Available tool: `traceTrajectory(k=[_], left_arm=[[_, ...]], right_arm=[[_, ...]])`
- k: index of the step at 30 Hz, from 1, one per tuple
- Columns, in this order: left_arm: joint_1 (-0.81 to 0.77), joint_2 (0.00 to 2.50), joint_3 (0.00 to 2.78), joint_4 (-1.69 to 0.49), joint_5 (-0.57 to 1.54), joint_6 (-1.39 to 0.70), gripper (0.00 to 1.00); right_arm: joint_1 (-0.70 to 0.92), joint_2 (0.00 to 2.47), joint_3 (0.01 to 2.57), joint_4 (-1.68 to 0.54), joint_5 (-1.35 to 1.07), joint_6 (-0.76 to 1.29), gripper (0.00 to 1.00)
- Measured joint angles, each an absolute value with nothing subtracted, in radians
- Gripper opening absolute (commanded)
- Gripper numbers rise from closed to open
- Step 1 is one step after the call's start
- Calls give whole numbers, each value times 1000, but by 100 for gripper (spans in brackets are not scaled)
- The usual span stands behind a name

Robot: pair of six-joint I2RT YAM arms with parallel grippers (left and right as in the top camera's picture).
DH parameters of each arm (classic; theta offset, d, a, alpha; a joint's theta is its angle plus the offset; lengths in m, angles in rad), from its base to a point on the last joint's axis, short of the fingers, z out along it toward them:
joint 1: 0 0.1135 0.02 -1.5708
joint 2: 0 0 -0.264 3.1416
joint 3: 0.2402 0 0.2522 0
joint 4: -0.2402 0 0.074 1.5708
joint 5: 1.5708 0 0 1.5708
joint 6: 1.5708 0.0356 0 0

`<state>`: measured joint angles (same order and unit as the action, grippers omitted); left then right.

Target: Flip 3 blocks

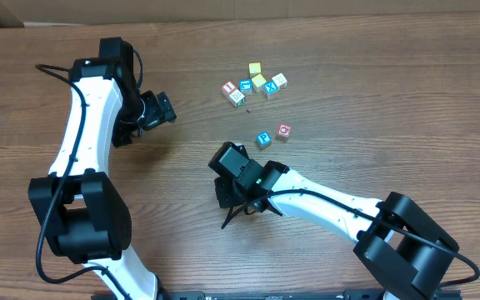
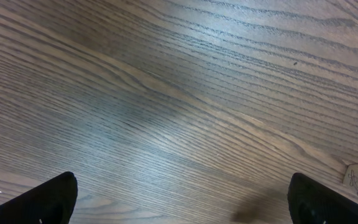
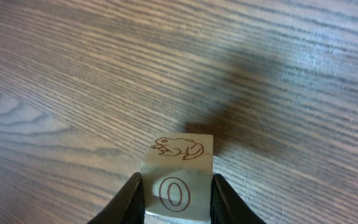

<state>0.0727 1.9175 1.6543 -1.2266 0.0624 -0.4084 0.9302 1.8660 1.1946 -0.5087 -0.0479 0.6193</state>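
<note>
Wood-grain table [image 1: 390, 100] carries small letter cubes. The blue-X cube [image 1: 271, 90] sits in a tight cluster, yellow-faced cubes [image 1: 259, 81] just behind it; teal-letter cube [image 1: 263, 139] and red-ring cube [image 1: 284, 131] lie together, nearer the robot than it

Block cluster [image 1: 259, 81] at twelve o'clock on the desk [image 1: 373, 125], block pair [image 1: 263, 139] near its five o'clock, left gripper [image 1: 163, 108] well apart at cluster's nine o'clock, right gripper [image 3: 178, 190] at pair's seven o'clock, single block [image 3: 179, 165] between its fingers [image 3: 132, 202], touching both.
</note>
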Motion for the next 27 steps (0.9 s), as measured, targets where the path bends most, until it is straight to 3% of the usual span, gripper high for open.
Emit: traceTrajectory(k=[2,3,23,27], left_arm=[[73,1917,1654,-1227,63,-408,100],[73,1917,1654,-1227,62,-408,100],[73,1917,1654,-1227,63,-408,100],[73,1917,1654,-1227,62,-408,100]], right_arm=[[930,1866,1195,-495,-42,628,66],[930,1866,1195,-489,-39,628,70],[918,1866,1197,-364,93,627,79],[918,1869,1199,-307,101,613,74]])
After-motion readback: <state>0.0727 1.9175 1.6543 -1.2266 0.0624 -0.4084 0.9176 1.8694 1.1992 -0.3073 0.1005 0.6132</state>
